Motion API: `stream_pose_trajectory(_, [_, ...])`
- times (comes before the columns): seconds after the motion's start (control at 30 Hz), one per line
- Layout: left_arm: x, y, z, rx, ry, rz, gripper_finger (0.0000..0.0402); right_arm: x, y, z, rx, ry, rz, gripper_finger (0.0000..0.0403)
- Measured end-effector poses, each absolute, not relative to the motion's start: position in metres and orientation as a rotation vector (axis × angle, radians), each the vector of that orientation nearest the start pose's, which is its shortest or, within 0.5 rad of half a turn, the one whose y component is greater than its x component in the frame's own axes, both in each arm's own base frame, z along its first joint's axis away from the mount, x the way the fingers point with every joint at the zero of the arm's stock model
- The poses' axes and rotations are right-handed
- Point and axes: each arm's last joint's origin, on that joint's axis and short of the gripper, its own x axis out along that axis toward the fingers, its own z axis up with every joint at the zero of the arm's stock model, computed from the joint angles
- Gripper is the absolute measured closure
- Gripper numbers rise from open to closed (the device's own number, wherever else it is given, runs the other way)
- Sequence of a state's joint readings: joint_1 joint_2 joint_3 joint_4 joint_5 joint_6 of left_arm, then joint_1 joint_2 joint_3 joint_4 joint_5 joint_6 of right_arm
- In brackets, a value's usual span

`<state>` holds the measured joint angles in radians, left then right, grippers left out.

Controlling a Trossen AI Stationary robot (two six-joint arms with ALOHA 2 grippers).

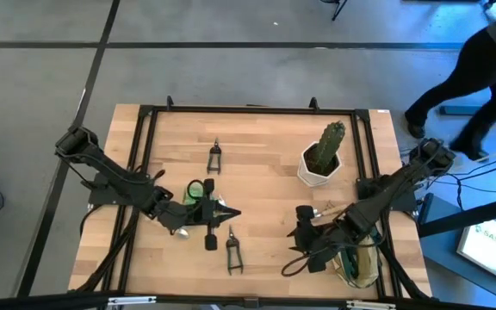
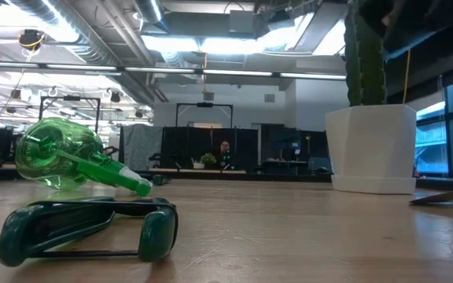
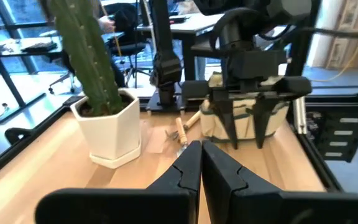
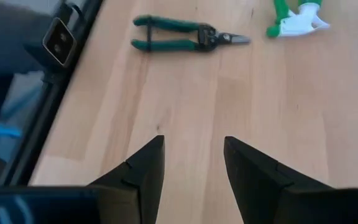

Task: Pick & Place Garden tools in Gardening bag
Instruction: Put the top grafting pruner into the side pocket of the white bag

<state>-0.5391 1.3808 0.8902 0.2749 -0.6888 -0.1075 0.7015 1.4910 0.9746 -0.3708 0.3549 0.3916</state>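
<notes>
On the table's point(image 1: 257, 138) left half, the left gripper point(image 1: 229, 213) is held well above the wood, fingers pressed together, nothing between them. Green spray bottle point(image 1: 198, 191) sits just behind those fingers, well below the gripper body. In the low view the bottle point(image 2: 57, 157) lies tilted on its side, nozzle toward the table.

Two shears lie on the wood:
- one pair point(image 1: 214, 158) toward the far edge, well apart from the gripper
- one pair point(image 1: 210, 236) just in front of the left gripper, near the front edge; handles green in the right wrist view point(image 4: 185, 33)

Centre-right: cactus point(image 1: 329, 142) upright in a white six-sided pot point(image 1: 319, 173). Trowel point(image 1: 324, 209) with wooden handle lies on the wood between pot and bag; left wrist view shows it point(image 3: 182, 127) just beside the bag.

Right front corner: gardening bag point(image 1: 357, 263), khaki with dark trim, stands upright under the right arm. Right gripper point(image 1: 302, 234) is just left of the bag, pointing toward the table's middle. Its fingers point(image 4: 140, 168) stand apart with bare wood between them; holding nothing, touching nothing seen.

Beyond the table's right side, a person's point(image 1: 476, 69) legs on the floor. No readable writing on any tool or on the bag.
</notes>
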Motion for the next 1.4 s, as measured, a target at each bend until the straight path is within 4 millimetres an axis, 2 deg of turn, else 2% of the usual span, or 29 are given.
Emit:
stream_pose_trajectory(0.23, [0.279,-0.130,0.277,-0.009,0.161,0.202,0.0396,0.216,0.170,0.205,-0.020,0.676,0.200,0.0236])
stream_pose_trajectory(0.43, [0.289,-0.109,0.281,-0.036,0.122,0.265,0.0397,0.205,0.155,0.202,-0.149,0.624,0.141,0.0236])
stream_pose_trajectory(0.57, [0.298,-0.088,0.279,-0.045,0.150,0.215,0.0400,0.202,0.139,0.200,-0.210,0.647,0.083,0.0236])
stream_pose_trajectory(0.83, [0.308,-0.044,0.270,-0.061,0.241,0.224,0.0400,0.207,0.113,0.191,-0.128,0.657,0.094,0.0236])
stream_pose_trajectory(1.03, [0.308,-0.017,0.262,-0.085,0.323,0.317,0.0400,0.213,0.112,0.196,-0.091,0.594,0.133,0.0236])
stream_pose_trajectory(1.17, [0.305,0.000,0.254,-0.146,0.398,0.372,0.0399,0.218,0.112,0.202,-0.122,0.508,0.075,0.0236])
stream_pose_trajectory(1.4, [0.299,0.019,0.246,-0.185,0.474,0.504,0.0398,0.228,0.104,0.214,-0.122,0.369,-0.011,0.0236])
